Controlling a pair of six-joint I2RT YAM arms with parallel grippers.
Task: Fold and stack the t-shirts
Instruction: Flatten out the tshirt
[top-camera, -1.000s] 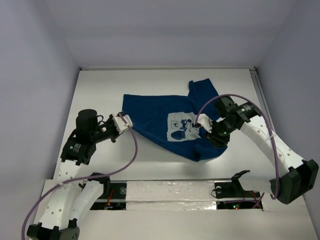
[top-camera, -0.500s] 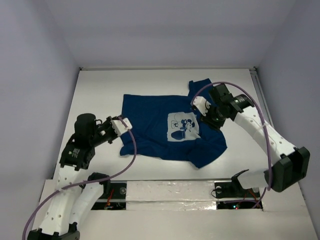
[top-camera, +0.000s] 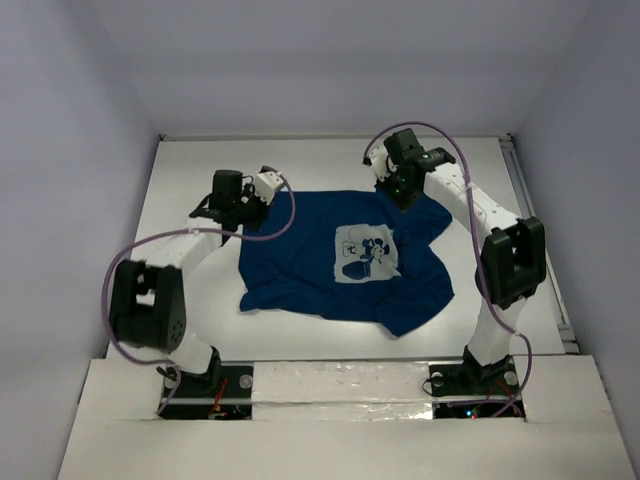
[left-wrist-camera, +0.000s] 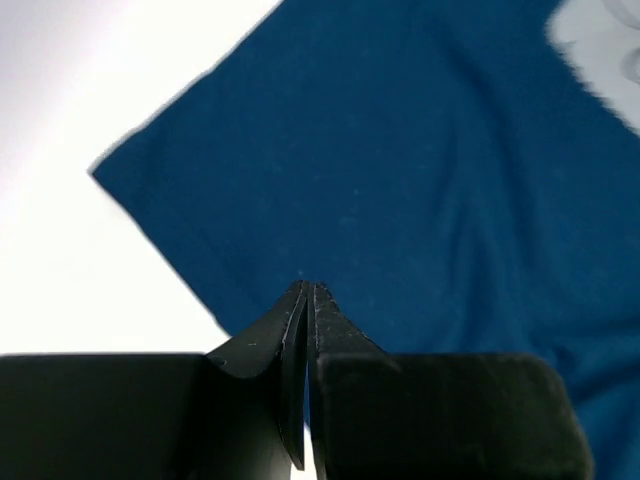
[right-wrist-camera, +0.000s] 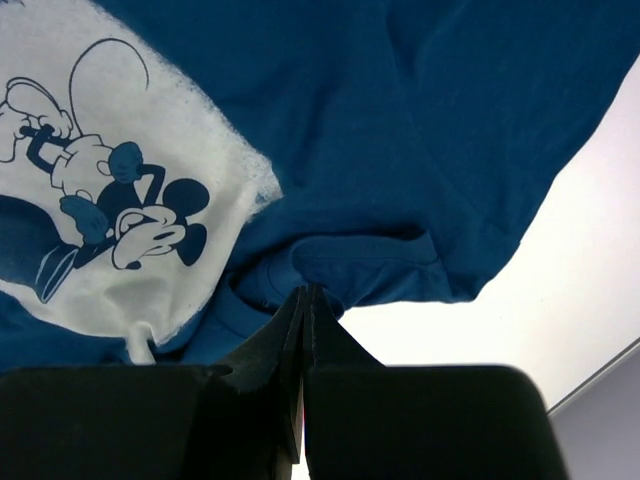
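so far the dark blue t-shirt lies spread out, print up, in the middle of the tabletop. the left end effector and right end effector are both shut above its upper edge. no fold or stack is made yet.

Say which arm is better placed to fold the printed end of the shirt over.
Probably right. The right gripper, shut, sits at the t-shirt's far edge right beside the print. The left gripper, also shut, is at the far plain corner, well away from the print.
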